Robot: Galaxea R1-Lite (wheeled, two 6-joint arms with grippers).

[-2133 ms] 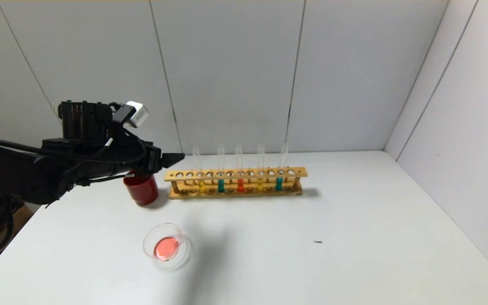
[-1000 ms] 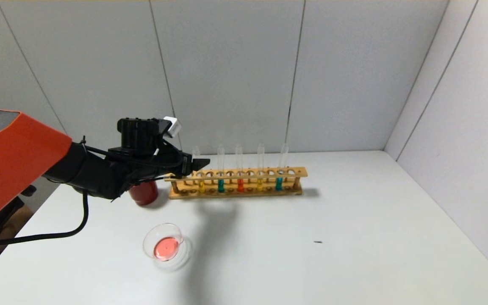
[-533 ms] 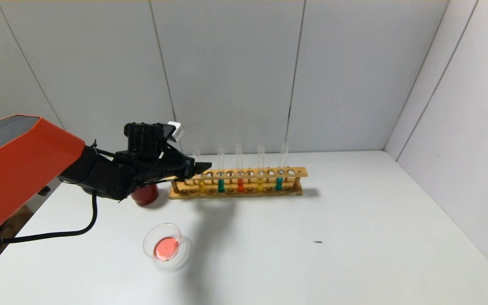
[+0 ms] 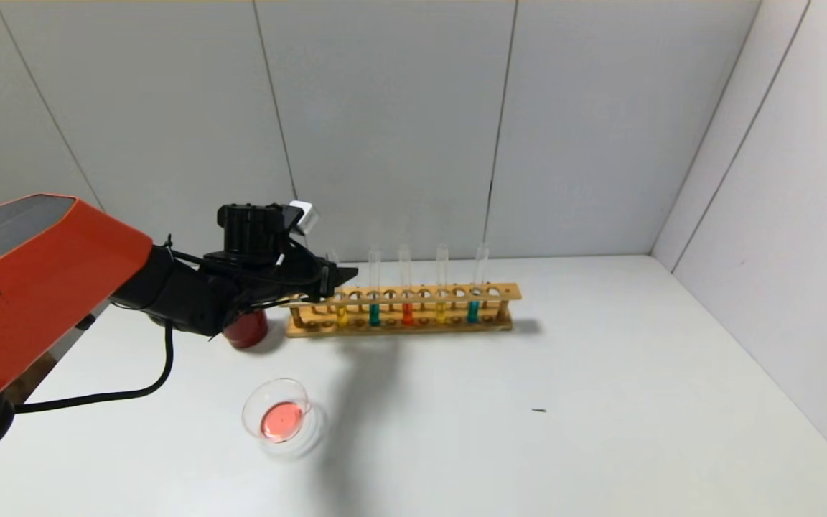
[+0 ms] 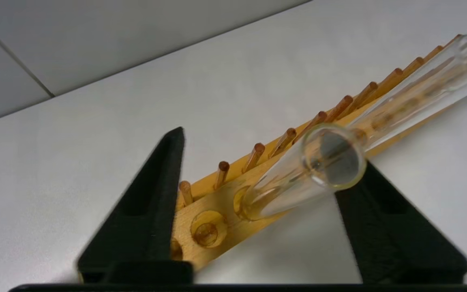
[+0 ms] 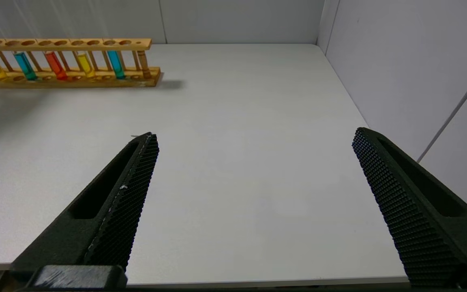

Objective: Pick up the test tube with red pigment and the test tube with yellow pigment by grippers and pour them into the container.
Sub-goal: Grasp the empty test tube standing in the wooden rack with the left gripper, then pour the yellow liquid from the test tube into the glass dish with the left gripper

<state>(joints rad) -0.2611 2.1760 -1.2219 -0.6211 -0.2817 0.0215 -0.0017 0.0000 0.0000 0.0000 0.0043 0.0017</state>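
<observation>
A wooden rack (image 4: 399, 293) holds several tubes. The test tube with red pigment (image 4: 407, 313) stands mid-rack. A test tube with yellow pigment (image 4: 342, 316) stands at the rack's left end, and a second yellow one (image 4: 441, 311) stands further right. My left gripper (image 4: 342, 276) is open around the upper part of the left-end yellow tube (image 5: 298, 182), which stands in its hole close to one finger (image 5: 379, 219). The container (image 4: 281, 413), a clear glass dish, holds pink-red liquid in front of the rack. My right gripper (image 6: 255, 134) is open and empty over the table's near right part.
A dark red cup (image 4: 245, 330) stands just left of the rack, under my left arm. Two teal tubes (image 4: 374, 314) (image 4: 472, 311) stand in the rack. A small dark speck (image 4: 539, 410) lies on the white table. Grey walls close the back and right.
My left arm has moved right, from over the red cup to the rack's left end. Its open fingers now straddle the left-end yellow tube. Nothing else has moved.
</observation>
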